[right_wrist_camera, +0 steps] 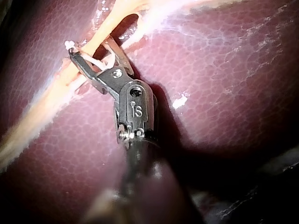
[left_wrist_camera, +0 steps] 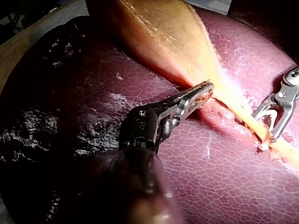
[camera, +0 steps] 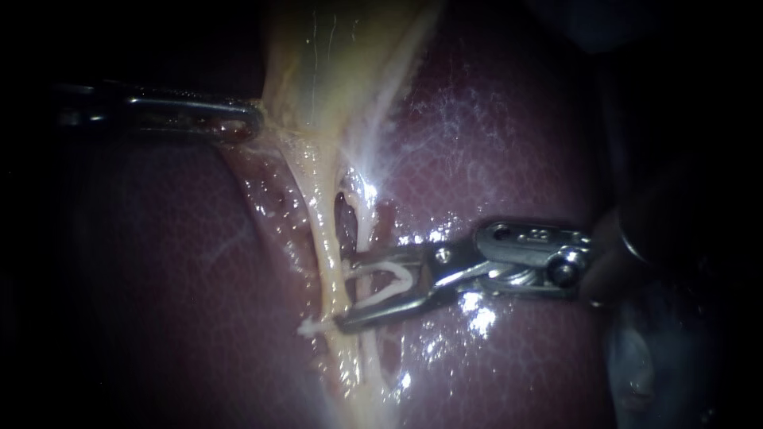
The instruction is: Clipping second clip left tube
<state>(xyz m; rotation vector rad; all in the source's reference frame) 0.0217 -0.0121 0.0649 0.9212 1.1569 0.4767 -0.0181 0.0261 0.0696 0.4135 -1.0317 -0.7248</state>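
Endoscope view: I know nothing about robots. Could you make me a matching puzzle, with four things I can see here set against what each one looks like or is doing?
Things:
1. left instrument
2. right instrument
3. gallbladder
4. liver

Descriptions:
A. dark red and mottled, lying beneath the rest
B. carries a white clip astride a pale tube
C. pale yellow, narrowing down toward the tube
D. grips the gallbladder's edge

Pairs: 1-D; 2-B; 3-C; 4-A
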